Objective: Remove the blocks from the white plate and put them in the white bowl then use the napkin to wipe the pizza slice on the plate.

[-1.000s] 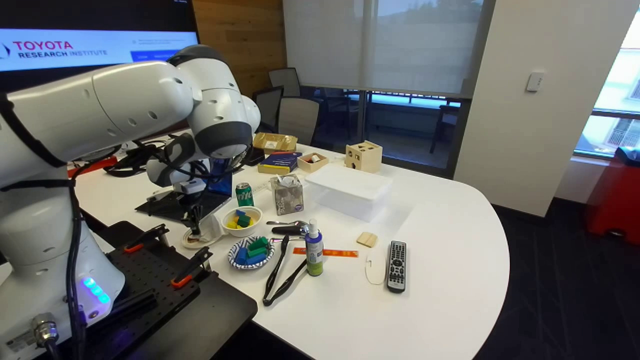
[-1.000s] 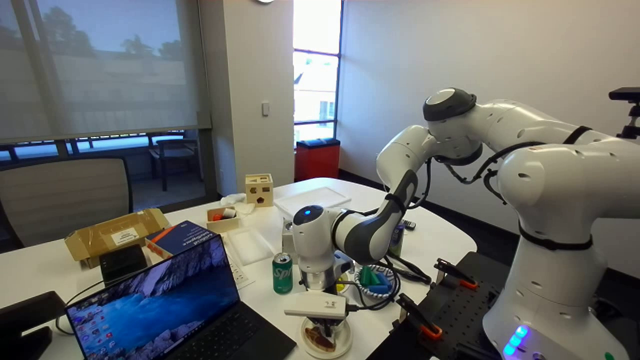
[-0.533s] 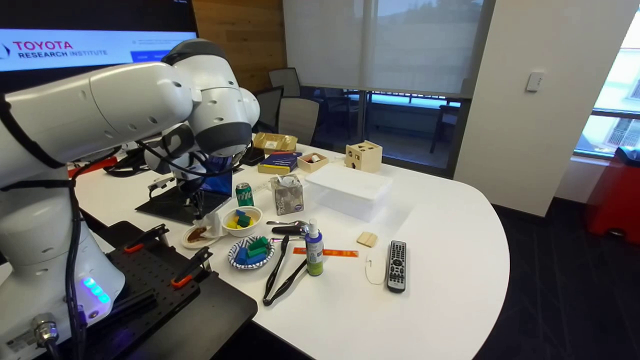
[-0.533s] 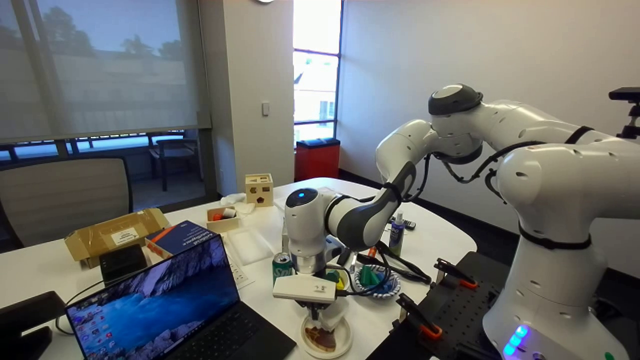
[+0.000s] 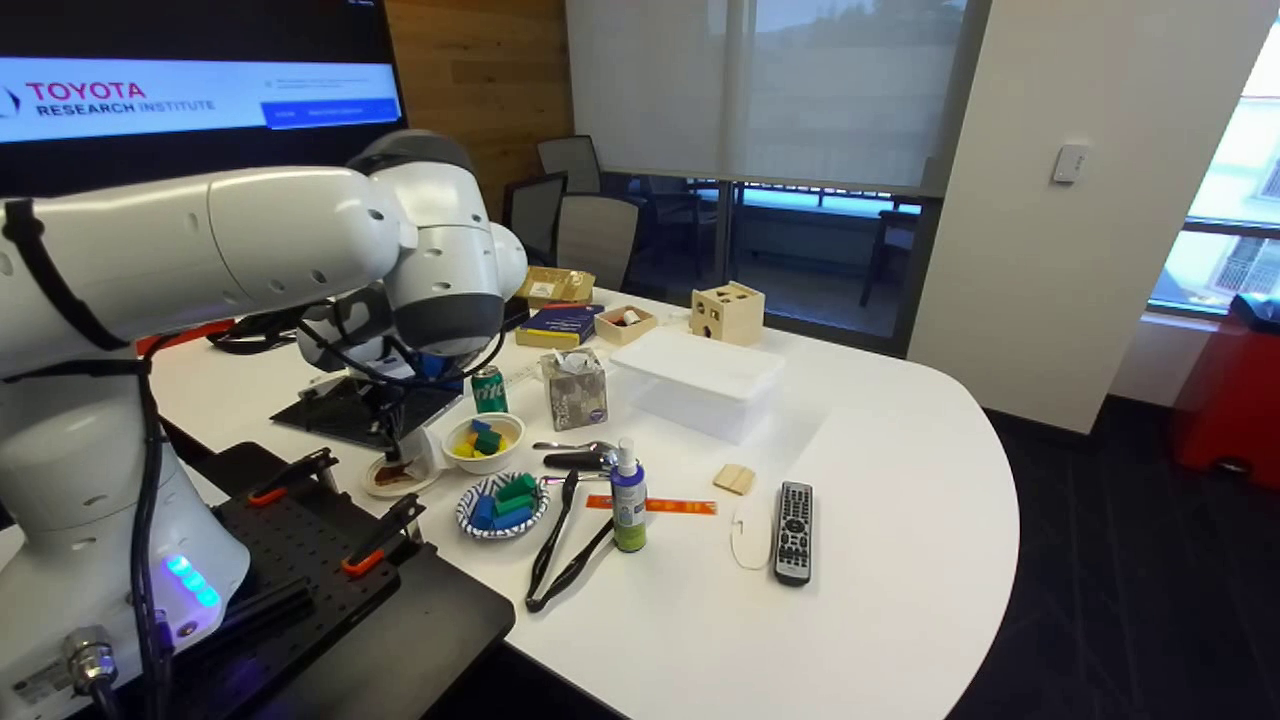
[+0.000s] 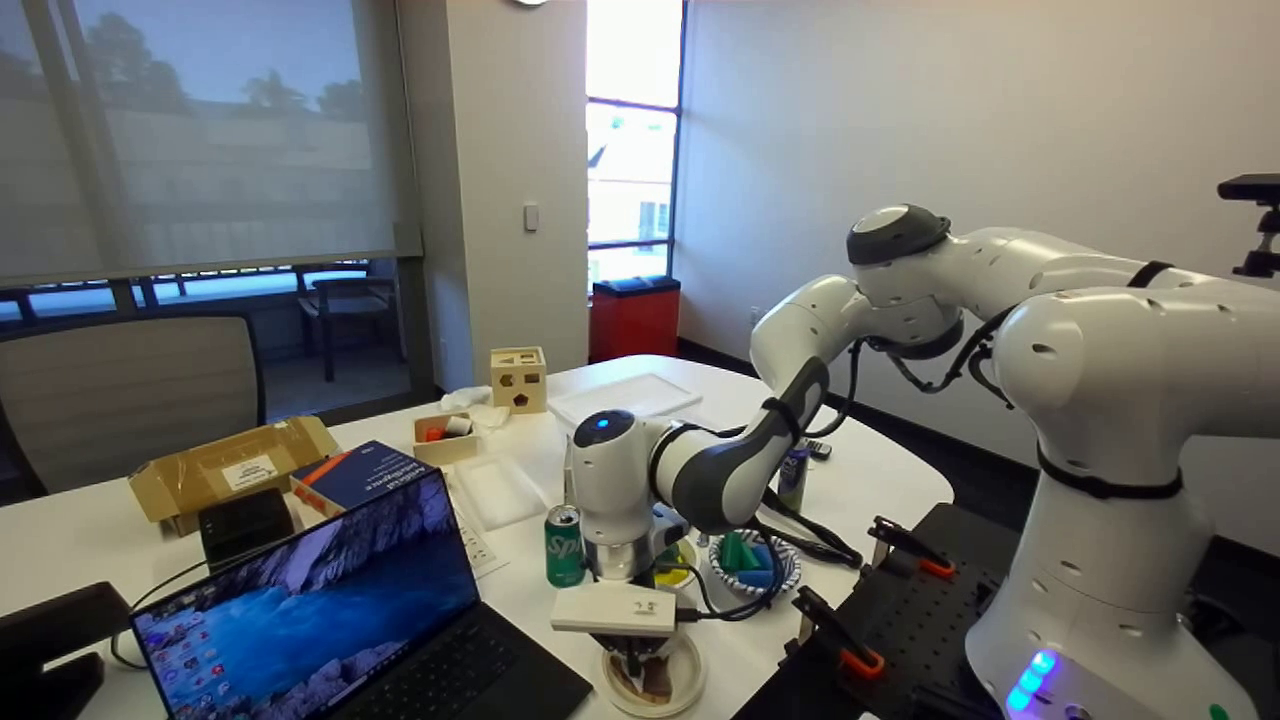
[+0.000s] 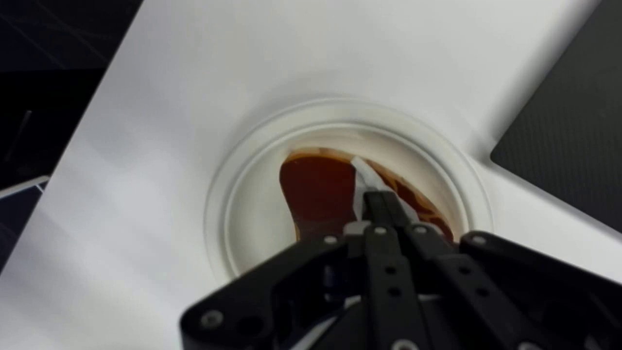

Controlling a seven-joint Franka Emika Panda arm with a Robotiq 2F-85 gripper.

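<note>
The gripper is clenched on a white napkin, which pokes out ahead of it over the pizza slice. That slice lies beneath the gripper, on the round white plate; whether napkin and slice touch cannot be told.

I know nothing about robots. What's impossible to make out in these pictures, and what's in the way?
Part of the pizza slice: hidden in the wrist view by the napkin and the claw.
How much napkin the claw grips: hidden inside its closed grip, wrist view.
Lower part of the laptop: cut off by an exterior view's bottom edge.
Markings on the remote and the spray bottle: too small to read in an exterior view.
</note>
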